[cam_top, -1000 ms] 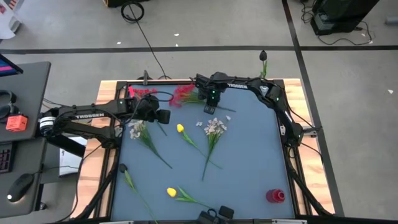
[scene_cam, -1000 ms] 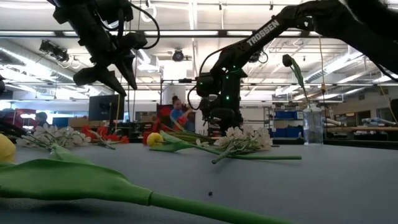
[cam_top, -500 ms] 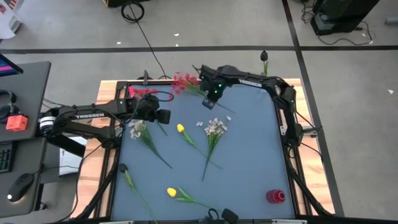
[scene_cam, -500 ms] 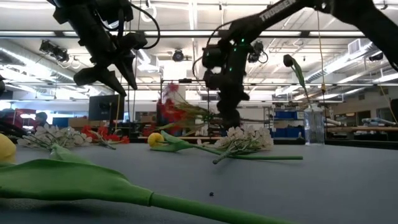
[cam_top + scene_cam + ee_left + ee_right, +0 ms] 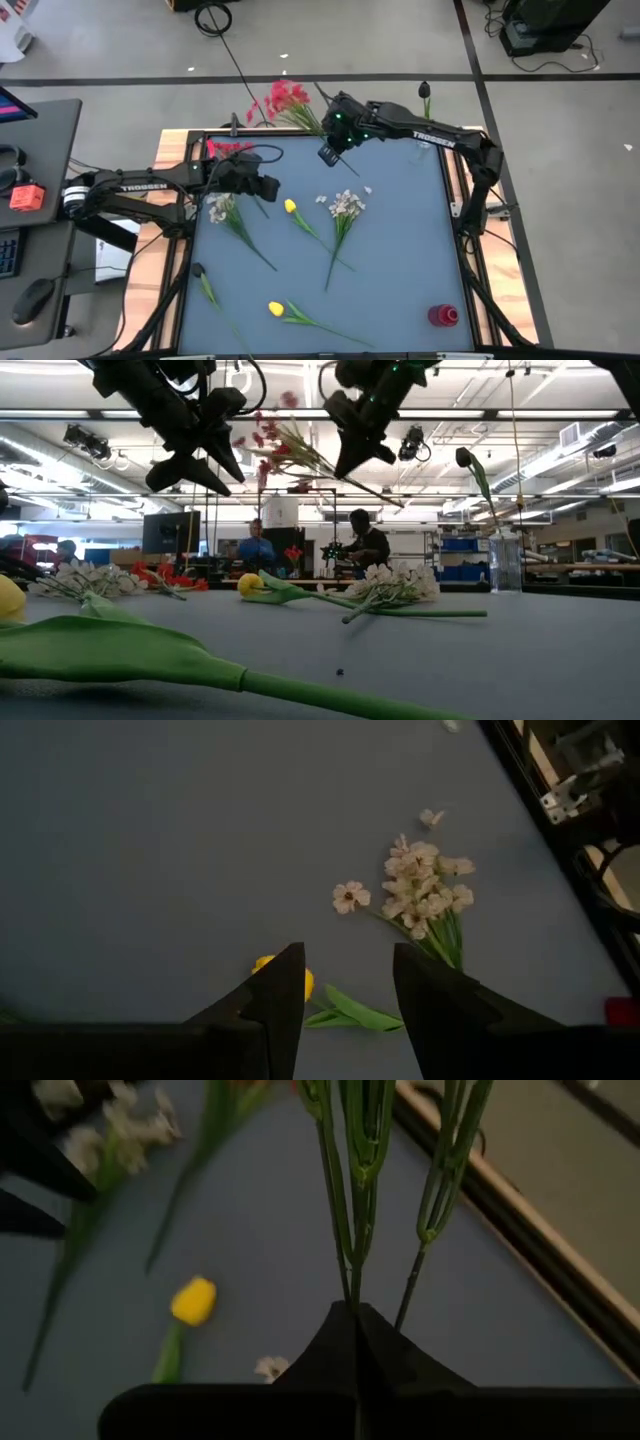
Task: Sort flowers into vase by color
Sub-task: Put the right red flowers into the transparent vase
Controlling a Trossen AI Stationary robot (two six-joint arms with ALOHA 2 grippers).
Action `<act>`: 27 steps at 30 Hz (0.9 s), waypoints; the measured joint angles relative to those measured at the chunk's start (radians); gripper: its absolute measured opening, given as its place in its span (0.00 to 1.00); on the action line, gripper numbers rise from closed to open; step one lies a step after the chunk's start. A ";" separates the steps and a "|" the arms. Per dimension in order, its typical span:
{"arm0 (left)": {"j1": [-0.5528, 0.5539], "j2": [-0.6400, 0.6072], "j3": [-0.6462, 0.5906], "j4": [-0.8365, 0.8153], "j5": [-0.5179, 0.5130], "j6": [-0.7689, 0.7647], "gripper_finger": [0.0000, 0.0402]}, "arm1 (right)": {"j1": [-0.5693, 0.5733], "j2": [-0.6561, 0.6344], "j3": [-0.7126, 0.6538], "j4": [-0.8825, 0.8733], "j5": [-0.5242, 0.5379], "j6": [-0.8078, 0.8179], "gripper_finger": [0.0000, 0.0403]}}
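Note:
My right gripper (image 5: 328, 152) is high over the table's far edge, shut on a bunch of red flowers (image 5: 281, 98) that shows in the low view as a raised red flower bunch (image 5: 276, 442). My left gripper (image 5: 264, 187) hovers open over the far left part of the table, above a whitish spray (image 5: 221, 209). Its wrist view shows a yellow tulip (image 5: 300, 980) and another whitish spray (image 5: 422, 895) lying flat below it. More red blossoms (image 5: 230, 148) lie at the far left corner. A second yellow tulip (image 5: 275, 309) lies near the near edge. My right gripper pinches several thin green stems (image 5: 350, 1270) of the red bunch between its two shut fingers (image 5: 330, 1342). The fingers slant down from above and lie across the stems. The bunch is lifted clear and tilted, blossoms up toward the far left, stem ends (image 5: 392, 502) trailing lower right.
A clear vase (image 5: 503, 563) with a dark-budded stem (image 5: 423, 92) stands at the far right corner. A red cup (image 5: 443, 316) sits near the near right corner. A dark-budded flower (image 5: 199, 272) lies at the left edge. People stand in the room beyond the table.
My right gripper has risen from the table's far middle and moved toward the far edge, carrying the red bunch from lying on the table to lifted clear. The blossoms have swung up and out past the far edge.

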 joint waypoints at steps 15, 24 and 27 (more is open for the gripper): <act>-0.093 -0.036 0.000 0.276 -0.119 0.298 0.40 | 0.162 -0.170 -0.230 0.536 0.186 0.058 0.00; -0.136 -0.011 0.000 0.516 -0.080 0.588 0.40 | 0.232 -0.291 -0.498 0.966 0.023 0.076 0.00; -0.140 -0.007 0.001 0.569 -0.052 0.618 0.40 | 0.239 -0.299 -0.508 0.986 0.012 0.061 0.00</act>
